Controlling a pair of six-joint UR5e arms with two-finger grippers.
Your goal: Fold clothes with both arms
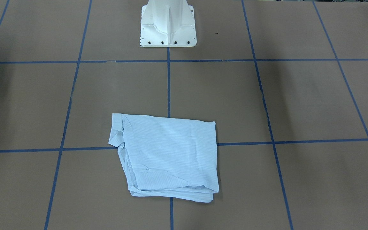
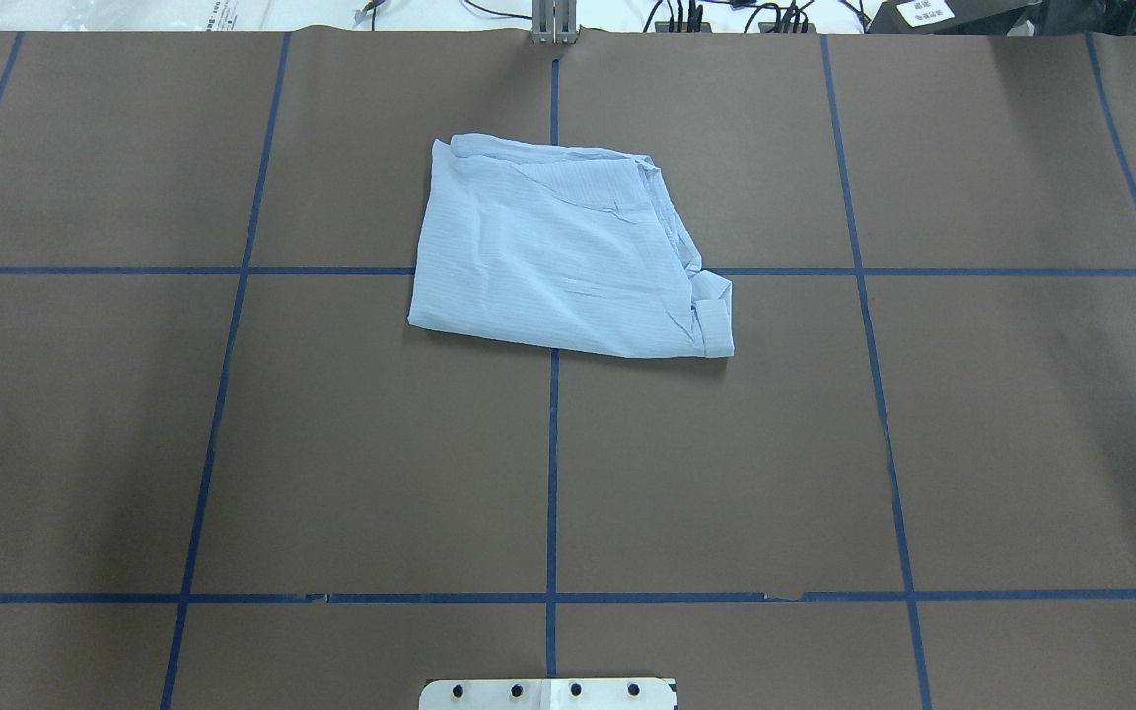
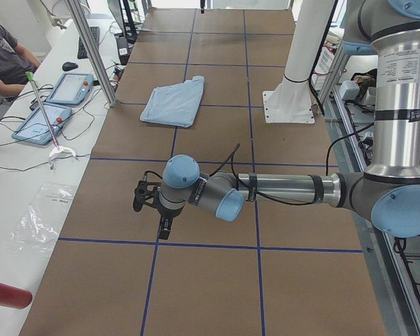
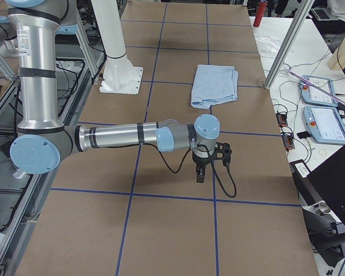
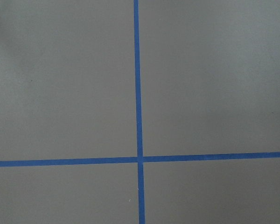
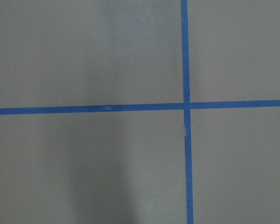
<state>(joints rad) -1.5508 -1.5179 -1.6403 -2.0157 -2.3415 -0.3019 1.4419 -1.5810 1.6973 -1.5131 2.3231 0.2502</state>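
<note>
Because each shows only in a side view, it cannot be told whether the left gripper [image 3: 164,233] or right gripper [image 4: 199,178] is spread or closed. The shirt [image 2: 558,251] lies folded on the table [image 2: 331,444], well apart from both, its lower layers mostly hidden.

Table [image 2: 331,444] (blue-taped) bears seemingly folded shirt [image 2: 558,256].
</note>
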